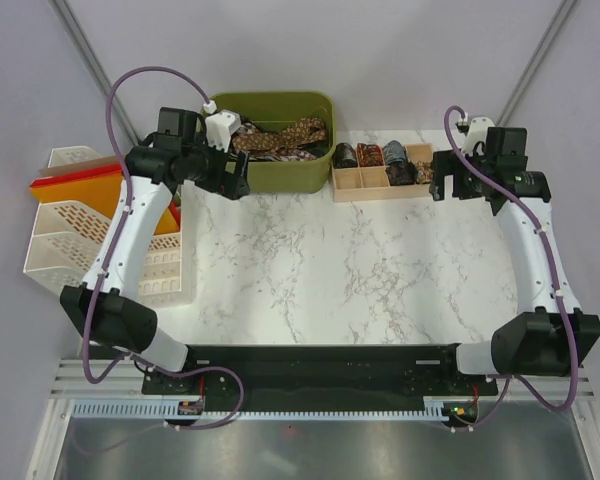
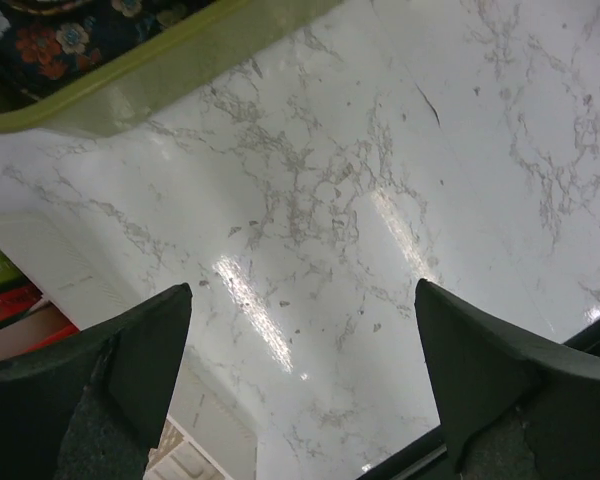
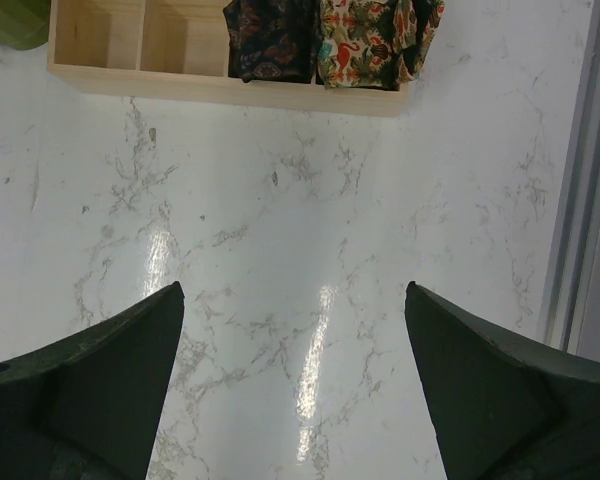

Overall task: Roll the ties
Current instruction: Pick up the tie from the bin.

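A: While both arms hang over the desk (image 1: 310, 270), nothing lies on the marble between them, so there's plenty of bare working room.

B: And at the back edge sits the green bin (image 1: 280, 178), with the loose ties (image 1: 285, 138) heaped inside it, brown-gold paisley on top.

A: Off to the left, a white basket (image 1: 65, 240) holds orange folders (image 1: 75, 185). They're no part of this job.

B: Just beside the bin's right end is the wooden tray (image 1: 358, 182). Rolled ties (image 1: 380, 155) fill several compartments, and the near-left ones are bare.

A: Now the left end effector (image 2: 300, 290): fingers spread wide, only marble between them, and the bin's rim just ahead in its wrist view.

B: Same on the other side. The right end effector (image 3: 292, 285) gapes wide and empty, facing the tray from a little way off.

A: So which step is this?

B: I'd call it the fetch. No tie is on the desk yet, so the rolling can't begin.

A: And the next move?

B: Probably the left arm dips into the bin, pinches one tie near its end, lifts it free of the tangle and lays it straight on the marble.
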Motion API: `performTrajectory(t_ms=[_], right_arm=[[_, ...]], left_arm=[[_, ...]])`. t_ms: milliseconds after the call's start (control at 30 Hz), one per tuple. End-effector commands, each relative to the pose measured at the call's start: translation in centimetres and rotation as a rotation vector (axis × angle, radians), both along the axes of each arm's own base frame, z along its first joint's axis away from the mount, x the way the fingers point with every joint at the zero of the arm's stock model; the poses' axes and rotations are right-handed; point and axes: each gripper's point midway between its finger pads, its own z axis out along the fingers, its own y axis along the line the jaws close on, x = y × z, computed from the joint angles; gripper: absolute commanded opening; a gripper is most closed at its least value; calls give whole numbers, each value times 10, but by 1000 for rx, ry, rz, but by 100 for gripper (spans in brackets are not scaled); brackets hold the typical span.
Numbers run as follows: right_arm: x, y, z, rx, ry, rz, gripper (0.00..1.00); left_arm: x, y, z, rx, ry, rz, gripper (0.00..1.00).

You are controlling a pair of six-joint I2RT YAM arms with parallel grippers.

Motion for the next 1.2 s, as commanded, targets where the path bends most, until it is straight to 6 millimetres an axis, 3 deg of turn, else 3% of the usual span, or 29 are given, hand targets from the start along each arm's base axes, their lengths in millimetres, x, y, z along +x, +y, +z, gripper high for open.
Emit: performTrajectory(t_ms=[0,67,100,200,233,267,333,400,433,500,567,633,667,767,800,1000,1167], right_arm=[[13,5,0,34,-26,7,98],[17,3,-4,28,-15,2,98],[18,3,-5,23,-14,0,98],[22,3,-14,26,11,-1,98],[23,2,-17,30,21,-6,98],[24,2,-18,30,23,-8,98],[27,3,-23,38,36,-13,98],[28,3,-26,42,41,-16,98],[29,3,-30,47,52,-18,98],[30,3,-36,50,69,-18,98],[31,3,-41,52,82,-19,98],[31,3,-48,54,100,-21,98],[30,4,-51,58,111,-20,98],[33,6,-61,70,135,-18,98],[34,5,-66,70,149,-22,98],[41,4,-73,66,169,-27,98],[41,2,-79,57,187,-34,98]], left_arm=[[65,9,47,-10,-219,158,100],[91,6,65,-37,-280,196,100],[111,6,52,-25,-273,221,100],[154,8,61,-49,-353,307,100],[176,4,45,-48,-349,314,99],[188,4,55,-61,-389,326,99],[217,12,35,-31,-401,397,98],[243,24,39,-10,-482,480,96],[255,27,21,3,-473,495,95],[274,37,24,-4,-537,538,93],[289,48,7,1,-546,566,92],[302,53,5,-13,-586,584,89],[310,60,-8,-3,-582,598,88],[324,66,-16,10,-608,604,86],[329,66,-30,31,-597,597,84],[344,62,-68,57,-581,556,82],[349,58,-87,46,-563,536,79]])
